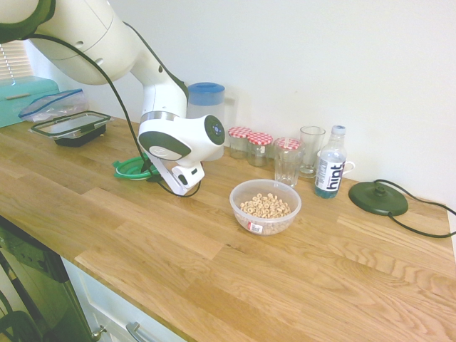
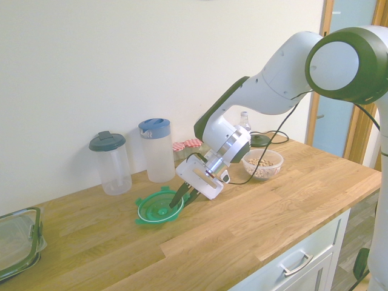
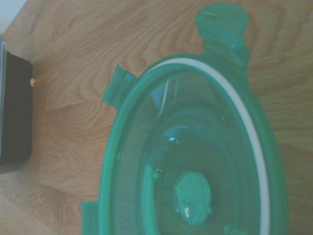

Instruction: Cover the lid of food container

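My pincer (image 2: 182, 197) is down at the lid (image 2: 159, 208), tilted, its 2 dark fingers reaching over the lid's near rim. I cannot tell whether they pinch the rim or just sit spread over it.

The lid lies flat on the wooden counter (image 2: 254, 224), green with a white ring, tabs sticking out at its edge. In the wrist view the lid (image 3: 195, 156) fills most of the frame, 3 tabs showing, bare wood round its rim.

The food container (image 1: 265, 206) sits well apart from the lid, open, cereal rings inside, red-and-white label on its front wall. Bare counter lies between lid and container and out to the counter's front edge.

Behind the lid, near the wall: 2 clear jugs, 1 with a dark lid (image 2: 110, 162), 1 with a blue lid (image 2: 157, 150). Behind the container: red-checked jars (image 1: 250, 145), 2 glasses (image 1: 288, 162), a water bottle (image 1: 330, 163). The black-rimmed rectangular container (image 1: 73, 128) is off toward the far end of the counter.
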